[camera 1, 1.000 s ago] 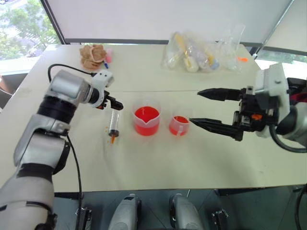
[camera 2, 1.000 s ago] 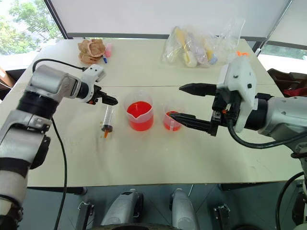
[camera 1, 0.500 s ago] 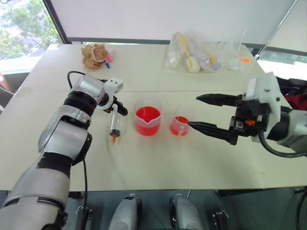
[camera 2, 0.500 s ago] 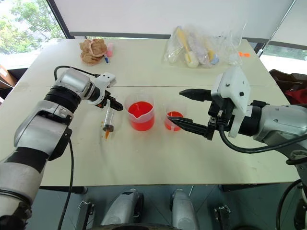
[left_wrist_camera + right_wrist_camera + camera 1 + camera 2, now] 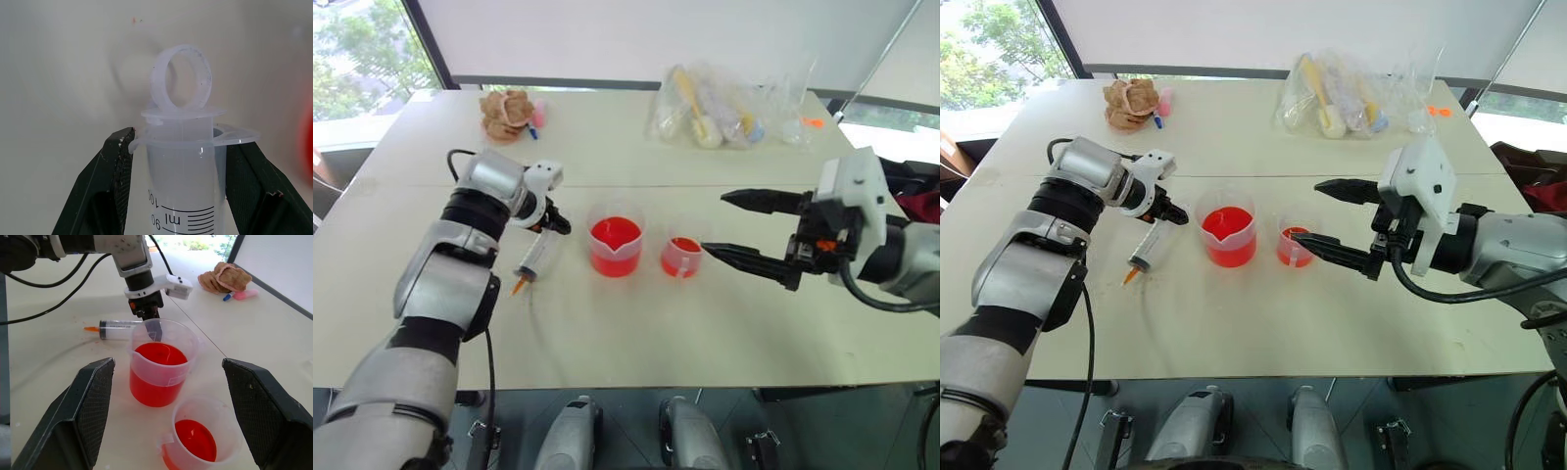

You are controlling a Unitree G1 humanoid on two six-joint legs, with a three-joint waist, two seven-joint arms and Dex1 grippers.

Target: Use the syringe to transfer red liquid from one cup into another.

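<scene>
The syringe (image 5: 534, 262) is a clear tube with an orange tip, lying slanted on the table with the tip toward the near left. My left gripper (image 5: 553, 223) is shut on its plunger end, and the black fingers (image 5: 115, 166) press both sides of the barrel (image 5: 181, 176) just below the flange. To the right stands the wide spouted beaker (image 5: 615, 245) of red liquid (image 5: 157, 355). The smaller cup (image 5: 680, 257) beside it also holds red liquid. My right gripper (image 5: 715, 223) hangs open just right of the small cup, with nothing between its fingers.
Clear bags of yellow-and-white tools (image 5: 724, 108) lie at the back of the table. A brown lump (image 5: 504, 113) and a pink item (image 5: 536, 116) sit at the back left. A black cable (image 5: 460, 157) loops by my left arm.
My left gripper has shut on the syringe's plunger end. The syringe has swung, so its tip now points more to the left. The right gripper stays open where it was.
</scene>
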